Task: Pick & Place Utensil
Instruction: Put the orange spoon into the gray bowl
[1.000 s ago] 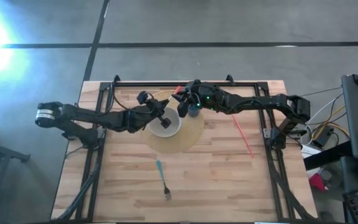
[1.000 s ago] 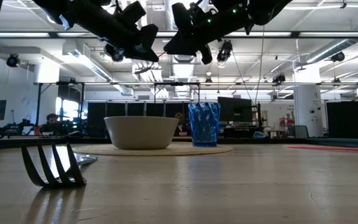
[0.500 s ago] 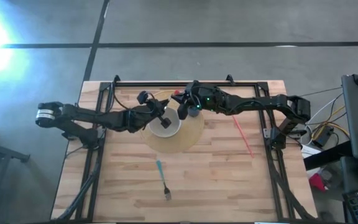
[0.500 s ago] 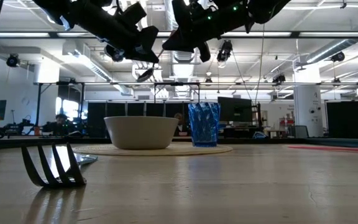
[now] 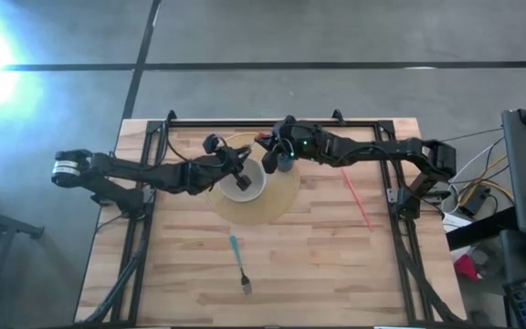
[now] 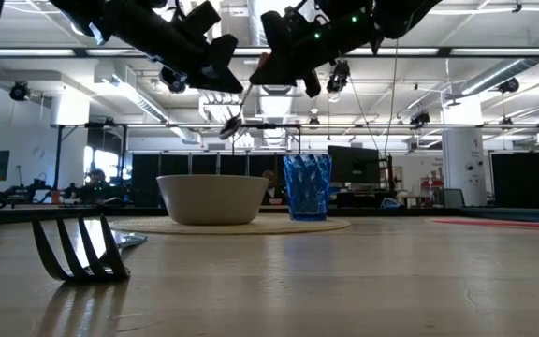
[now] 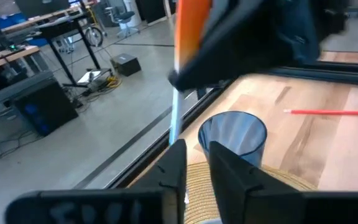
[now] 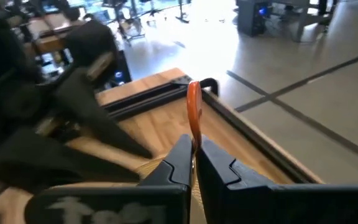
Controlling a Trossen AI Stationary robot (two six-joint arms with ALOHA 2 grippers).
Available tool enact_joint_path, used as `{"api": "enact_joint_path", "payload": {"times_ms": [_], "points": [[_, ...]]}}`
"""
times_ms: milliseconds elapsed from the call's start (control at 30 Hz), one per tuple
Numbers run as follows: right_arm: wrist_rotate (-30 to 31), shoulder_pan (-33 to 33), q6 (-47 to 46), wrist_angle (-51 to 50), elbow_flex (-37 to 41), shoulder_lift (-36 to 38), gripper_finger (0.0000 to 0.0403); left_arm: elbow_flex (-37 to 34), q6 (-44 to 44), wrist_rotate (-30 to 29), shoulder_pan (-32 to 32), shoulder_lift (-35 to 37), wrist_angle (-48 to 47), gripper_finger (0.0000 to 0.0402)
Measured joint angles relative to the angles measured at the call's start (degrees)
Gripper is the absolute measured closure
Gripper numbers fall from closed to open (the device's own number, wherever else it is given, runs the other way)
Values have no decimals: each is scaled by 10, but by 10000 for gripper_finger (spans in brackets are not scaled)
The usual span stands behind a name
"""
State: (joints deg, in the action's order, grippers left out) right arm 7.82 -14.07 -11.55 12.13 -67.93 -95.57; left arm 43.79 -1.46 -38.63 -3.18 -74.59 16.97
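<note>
Arms reach in from both sides and meet above the round woven mat (image 5: 277,196): the right gripper (image 5: 268,146) hangs over the mat's far edge beside the blue cup (image 5: 284,162), fingers pinched on the orange handle of a spoon (image 6: 236,120) whose bowl dangles above the white bowl (image 5: 242,182). The left gripper (image 5: 242,162) hovers over that bowl's rim, fingers closed to a narrow gap. Against a second ago, the spoon's bowl now shows lower and clearer; the fork (image 5: 239,265) lies unmoved near the table's front.
</note>
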Motion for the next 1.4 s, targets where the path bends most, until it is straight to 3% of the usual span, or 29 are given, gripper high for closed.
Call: {"api": "enact_joint_path", "payload": {"times_ms": [200, 367, 633, 833, 1133, 1400], "points": [[-25, -1, 15, -14, 2, 2, 395, 1, -2, 3, 0, 10, -33, 285], [-39, -11, 26, -56, -7, 12, 395, 8, 1, 3, 0, 63, -86, 259], [-73, -42, 65, -203, -101, 10, 395, 9, 41, 7, -1, 166, -224, 258], [-114, -73, 88, -295, -182, 0, 395, 8, 86, 48, -1, 214, -308, 262], [-294, -138, 26, -330, -259, -56, 395, 8, 123, 137, -6, 246, -358, 266], [-389, -148, -16, -335, -304, -149, 394, 8, 137, 156, -6, 250, -376, 266]]}}
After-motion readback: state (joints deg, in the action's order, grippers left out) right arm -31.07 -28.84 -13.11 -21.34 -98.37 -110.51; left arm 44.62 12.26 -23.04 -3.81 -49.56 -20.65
